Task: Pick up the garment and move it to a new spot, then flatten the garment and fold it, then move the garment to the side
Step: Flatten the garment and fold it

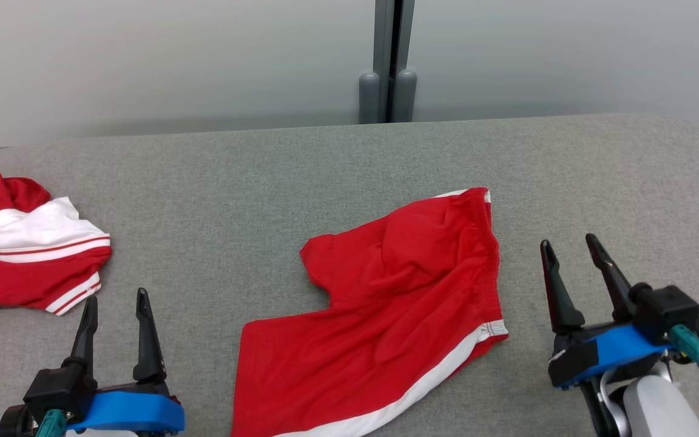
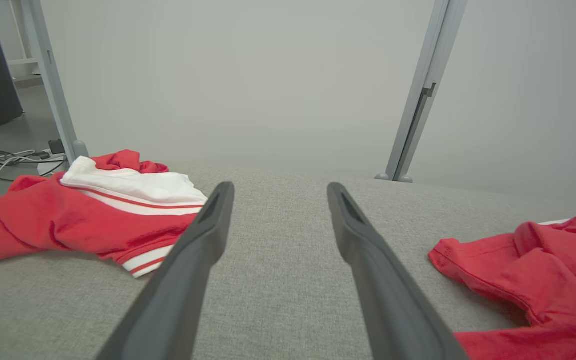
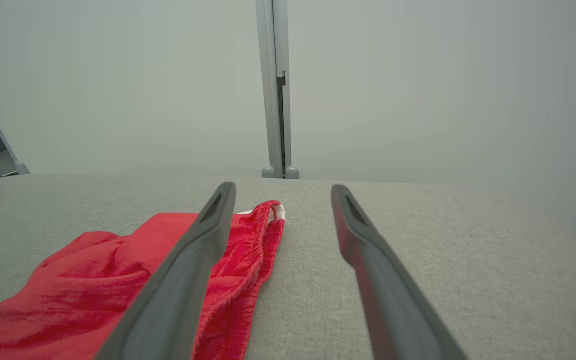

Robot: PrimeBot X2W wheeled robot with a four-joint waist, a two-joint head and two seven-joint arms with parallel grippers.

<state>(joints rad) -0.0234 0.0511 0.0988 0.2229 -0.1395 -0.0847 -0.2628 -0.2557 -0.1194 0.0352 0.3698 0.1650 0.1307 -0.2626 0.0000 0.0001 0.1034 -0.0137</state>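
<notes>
step: flatten rumpled red cloth shorts (image 1: 398, 303), white-striped | left tool (image 1: 116, 297), right tool (image 1: 568, 241): fingers wide apart, both empty | tip: probably pinch waistband and hem corners, draw outward over grey fabric bench (image 1: 264, 176)

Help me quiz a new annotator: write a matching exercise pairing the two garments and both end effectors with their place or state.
1. red shorts
2. red-and-white garment
3. left end effector
4. right end effector

A. open, beside the shorts' waistband
B. spread out at the middle of the table
C. bunched at the table's left edge
D. open, between the two garments

Pairs: 1-B, 2-C, 3-D, 4-A.
</notes>
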